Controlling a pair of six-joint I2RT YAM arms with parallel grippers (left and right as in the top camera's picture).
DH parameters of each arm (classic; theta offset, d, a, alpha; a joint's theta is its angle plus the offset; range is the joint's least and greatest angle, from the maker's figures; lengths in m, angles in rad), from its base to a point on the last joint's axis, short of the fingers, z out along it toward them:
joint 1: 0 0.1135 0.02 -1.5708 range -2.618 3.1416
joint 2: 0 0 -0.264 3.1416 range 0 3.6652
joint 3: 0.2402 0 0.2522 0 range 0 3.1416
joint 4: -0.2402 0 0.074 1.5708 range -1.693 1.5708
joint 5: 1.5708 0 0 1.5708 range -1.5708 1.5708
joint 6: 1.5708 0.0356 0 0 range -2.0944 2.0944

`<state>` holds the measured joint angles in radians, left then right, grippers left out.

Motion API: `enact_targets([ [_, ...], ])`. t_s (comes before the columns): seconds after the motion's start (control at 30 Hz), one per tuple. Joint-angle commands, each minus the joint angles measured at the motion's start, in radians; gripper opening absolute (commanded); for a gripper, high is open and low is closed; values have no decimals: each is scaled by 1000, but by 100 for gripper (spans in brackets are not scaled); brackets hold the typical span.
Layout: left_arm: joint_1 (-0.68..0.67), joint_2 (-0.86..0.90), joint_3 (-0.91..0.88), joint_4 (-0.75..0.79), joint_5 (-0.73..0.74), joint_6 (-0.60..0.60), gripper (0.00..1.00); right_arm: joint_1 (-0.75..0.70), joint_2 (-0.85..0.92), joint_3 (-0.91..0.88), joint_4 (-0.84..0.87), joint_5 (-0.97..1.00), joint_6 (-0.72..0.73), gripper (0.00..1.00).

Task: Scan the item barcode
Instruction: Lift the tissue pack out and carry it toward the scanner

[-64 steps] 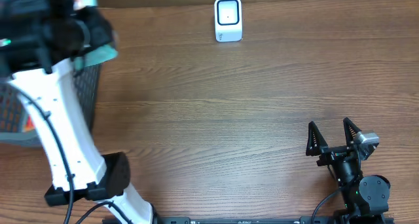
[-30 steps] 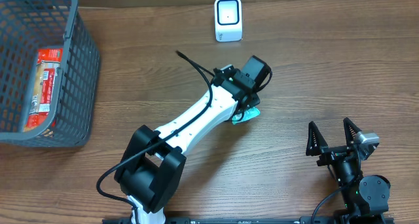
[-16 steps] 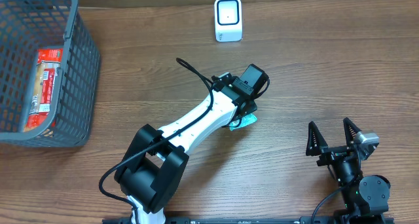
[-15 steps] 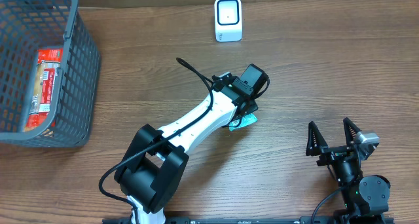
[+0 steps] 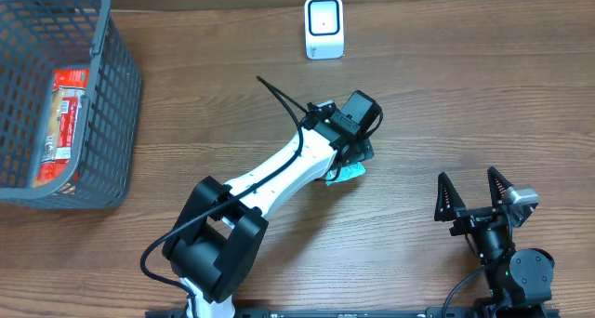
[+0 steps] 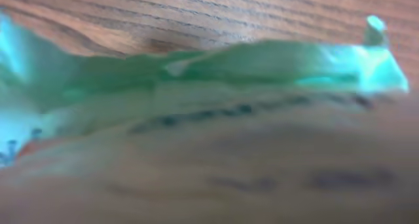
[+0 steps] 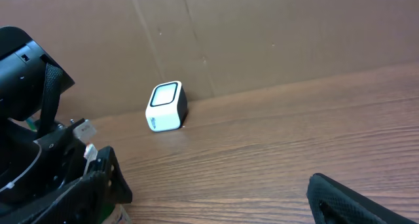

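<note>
Overhead, left tool point(image 5: 359, 160) sits over the green packet point(image 5: 345, 174), grip not discernible; right tool point(image 5: 472, 195) stands wide.

I see a dark-grained brown wooden desk point(image 5: 465, 104) and a white boxy scanner point(image 5: 323, 27) with a black-ringed face. The crinkly plastic packet point(image 6: 196, 73) is mint green with dark print; the mesh basket point(image 5: 116, 104) is grey.

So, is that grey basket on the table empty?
No, the overhead view shows a red-labelled packet lying inside the basket.
</note>
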<state>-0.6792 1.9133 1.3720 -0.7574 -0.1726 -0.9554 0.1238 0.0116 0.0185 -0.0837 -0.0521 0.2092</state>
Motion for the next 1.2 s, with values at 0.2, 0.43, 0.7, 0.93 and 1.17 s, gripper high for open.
enact_targets([
  [0.2, 3, -38, 212, -141, 43, 467, 100, -7, -8, -11, 3, -2, 0, 100],
  [0.43, 13, -37, 204, -188, 43, 481, 100, -7, -8, -11, 3, -2, 1, 100],
  [0.7, 13, -37, 130, -140, 43, 481, 100, -7, -8, -11, 3, -2, 0, 100],
  [0.93, 12, -36, 115, -131, 43, 480, 95, -7, -8, -11, 3, -2, 0, 100],
  [1.17, 12, -36, 13, -51, 43, 481, 94, -7, -8, -11, 3, -2, 1, 100],
])
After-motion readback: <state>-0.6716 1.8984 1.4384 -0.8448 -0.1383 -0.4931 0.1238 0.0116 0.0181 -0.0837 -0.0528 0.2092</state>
